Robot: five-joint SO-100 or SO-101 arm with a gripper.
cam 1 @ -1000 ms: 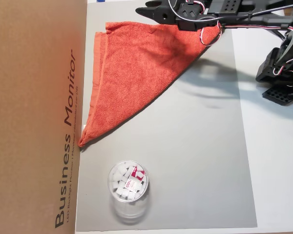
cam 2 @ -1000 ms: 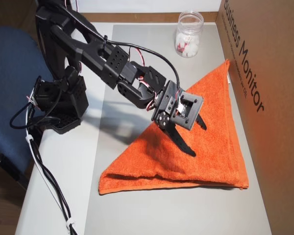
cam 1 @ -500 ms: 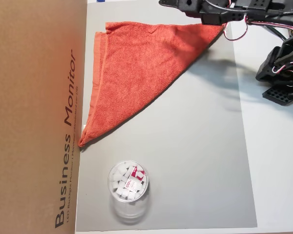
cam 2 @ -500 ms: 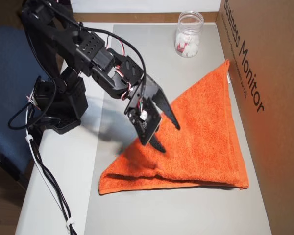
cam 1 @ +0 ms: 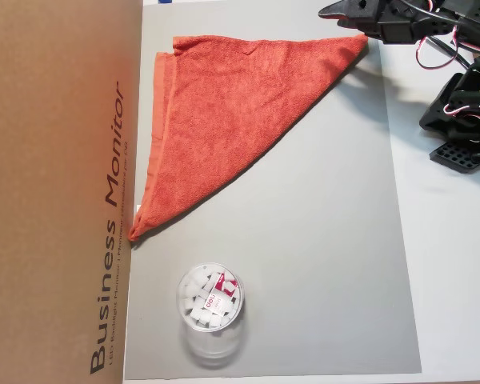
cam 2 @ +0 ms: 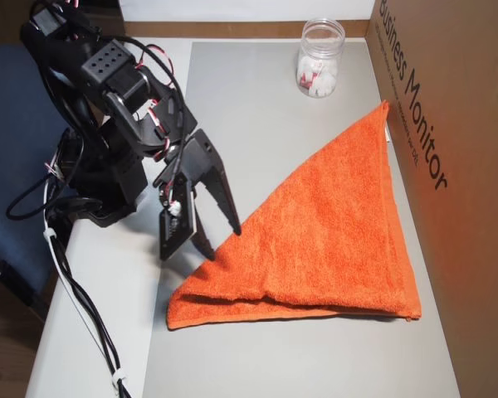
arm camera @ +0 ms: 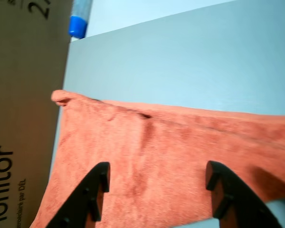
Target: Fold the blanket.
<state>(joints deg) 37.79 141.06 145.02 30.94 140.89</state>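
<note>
Bench (cam 2: 108, 315) carries grey mat (cam 1: 320, 264). Blanket (cam 2: 324, 240) lies on mat, folded to triangle, short edge against cardboard box (cam 1: 56, 192). My claw (cam 2: 217, 240) part open, empty, above blanket's near corner. Next fold, I judge: pinch both layers at corner, carry across evenly. Jar (cam 1: 210, 304) well apart.
</note>
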